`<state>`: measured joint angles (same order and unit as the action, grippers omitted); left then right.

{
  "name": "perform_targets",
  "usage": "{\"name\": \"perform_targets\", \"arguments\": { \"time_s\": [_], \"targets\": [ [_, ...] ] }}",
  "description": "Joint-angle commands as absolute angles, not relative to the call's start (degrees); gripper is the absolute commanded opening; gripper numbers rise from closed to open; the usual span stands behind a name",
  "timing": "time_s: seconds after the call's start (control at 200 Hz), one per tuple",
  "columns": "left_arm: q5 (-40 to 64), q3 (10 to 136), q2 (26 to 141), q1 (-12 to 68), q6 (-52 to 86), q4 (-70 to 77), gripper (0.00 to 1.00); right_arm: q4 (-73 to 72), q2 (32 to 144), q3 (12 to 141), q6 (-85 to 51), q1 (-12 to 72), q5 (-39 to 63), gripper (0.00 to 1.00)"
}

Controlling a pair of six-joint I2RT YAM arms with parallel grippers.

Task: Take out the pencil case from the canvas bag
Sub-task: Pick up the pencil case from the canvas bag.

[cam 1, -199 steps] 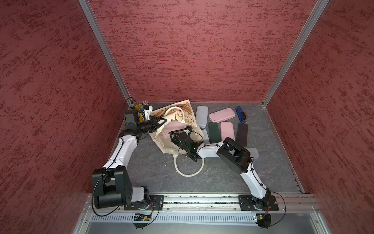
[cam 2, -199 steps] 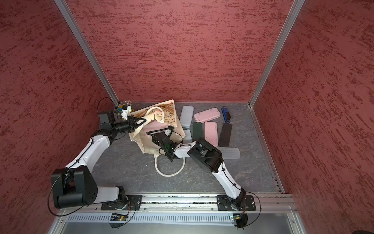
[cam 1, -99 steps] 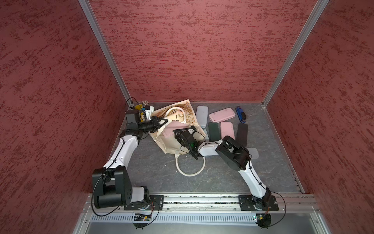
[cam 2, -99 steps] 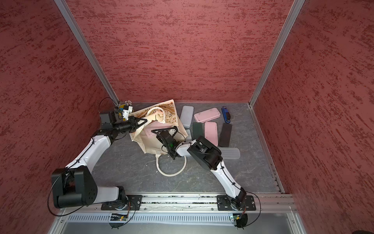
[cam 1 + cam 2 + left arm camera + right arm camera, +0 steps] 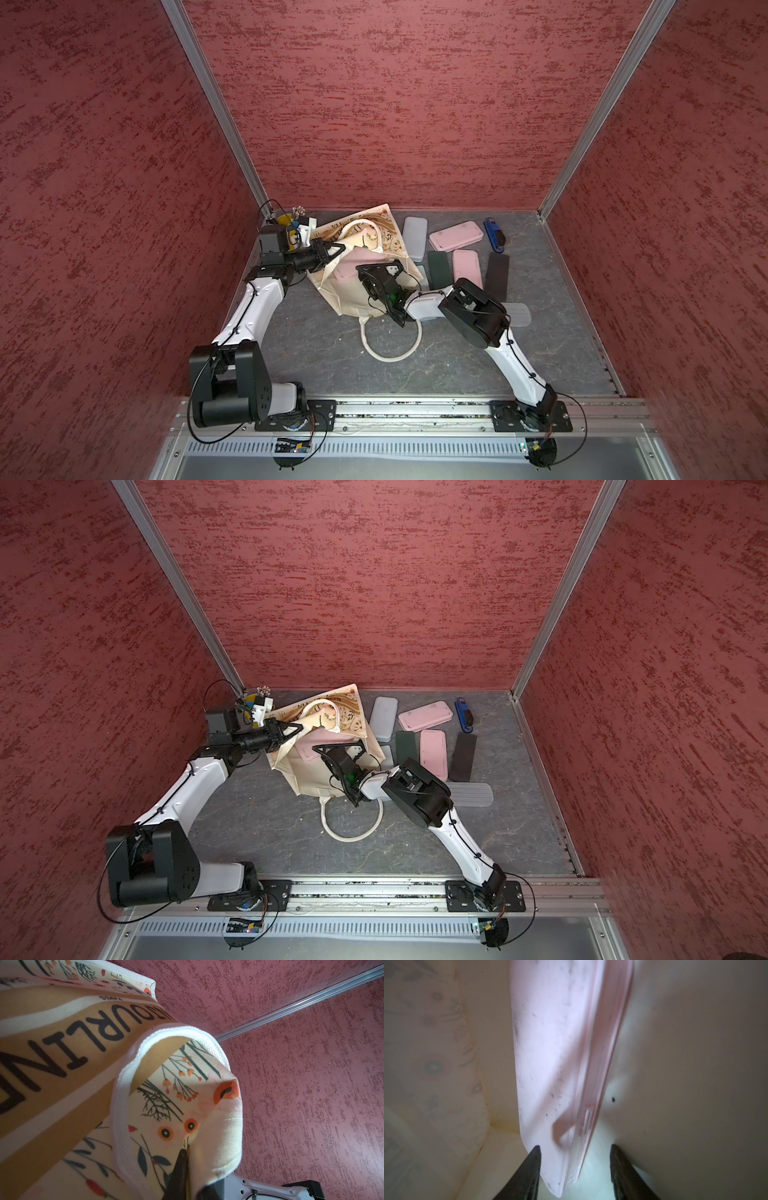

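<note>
Cream cloth is filling the back left corner, where the canvas bag [image 5: 345, 297] is lying on the grey table [image 5: 316, 357]. My left gripper [image 5: 341, 248] is pinching the bag's rim, its jaws squeezed tight on the cloth, and it is holding the mouth up. A pink pencil case [image 5: 345, 268] is sitting inside the bag and showing through the mouth in both top views.

My right gripper [image 5: 574, 1146] is reaching into the bag with its jaws apart, one on each side of the case's near end. One finger [image 5: 533, 1163] is looking close to the case or touching it. The other is standing off it, so I am not gripping it.

One white handle [image 5: 390, 358] is lying in a loop on the table. A grey case [image 5: 414, 239] is lying just beside the bag.
</note>
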<state>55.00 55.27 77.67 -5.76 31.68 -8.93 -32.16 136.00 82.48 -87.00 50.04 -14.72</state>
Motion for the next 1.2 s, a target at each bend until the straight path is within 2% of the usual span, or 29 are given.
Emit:
{"name": "perform_targets", "arguments": {
  "time_s": [0.0,0.436,0.616,0.837,0.992,1.197],
  "targets": [
    [56.5,55.0,76.9,-5.2,32.5,-7.7,0.03,-31.8,138.2,83.5,-91.0,49.7,-16.3,0.54],
    [56.9,55.0,76.9,-5.1,32.4,-7.5,0.03,-27.4,139.4,85.8,-97.5,49.6,-19.8,0.55],
    [56.9,54.9,76.9,-5.1,32.5,-7.4,0.03,-19.0,140.5,90.3,-99.1,49.4,-20.3,0.56],
    [56.9,54.9,77.0,-5.1,32.4,-7.4,0.03,-15.9,142.0,93.3,-101.8,48.8,-19.7,0.56],
    [56.8,54.9,77.0,-5.1,32.4,-7.4,0.03,-16.9,142.5,93.3,-103.3,47.8,-19.4,0.57],
    [56.9,54.9,77.0,-5.1,32.4,-7.4,0.03,-27.2,141.9,89.5,-100.1,47.1,-19.5,0.56]
  ]
}}
